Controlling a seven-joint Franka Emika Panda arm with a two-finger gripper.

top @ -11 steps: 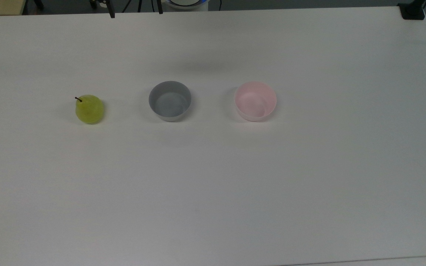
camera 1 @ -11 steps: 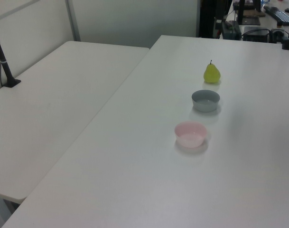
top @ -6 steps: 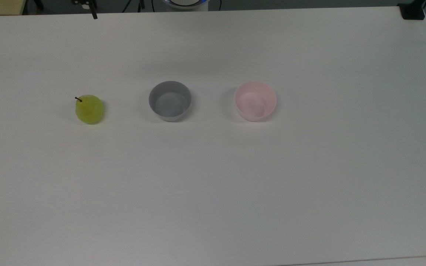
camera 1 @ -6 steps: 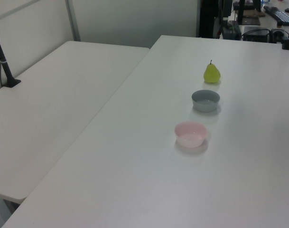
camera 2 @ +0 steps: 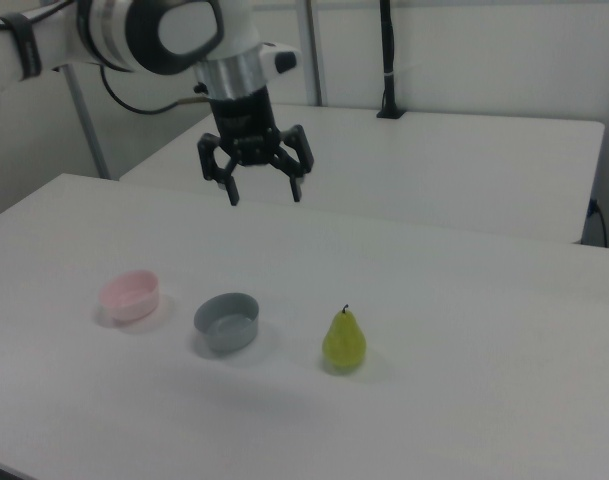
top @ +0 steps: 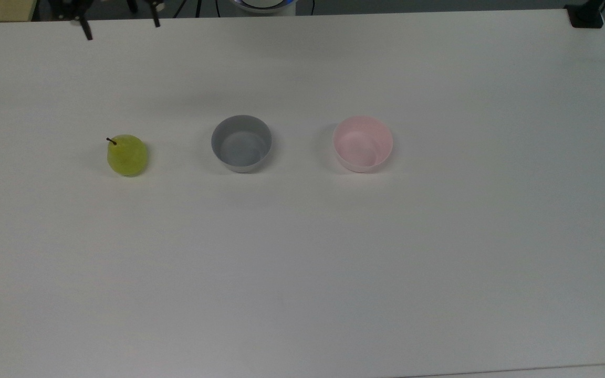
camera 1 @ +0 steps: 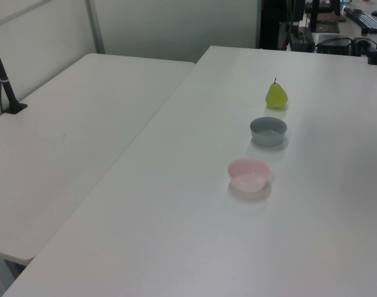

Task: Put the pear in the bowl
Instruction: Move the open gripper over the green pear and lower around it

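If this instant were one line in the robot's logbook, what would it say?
gripper: open, in the air, holding nothing | pear: upright on table | pink bowl: empty | grey bowl: empty, between the two

Top view, on the table [top: 302, 273], left to right: pear [top: 127, 155], second bowl [top: 241, 143], bowl [top: 362, 143], all apart

White Franka arm reaches in from the right view's upper left, its black two-finger hand [camera 2: 264, 194] pointing straight down, fingers [camera 2: 231, 187] spread wide, holding nothing.
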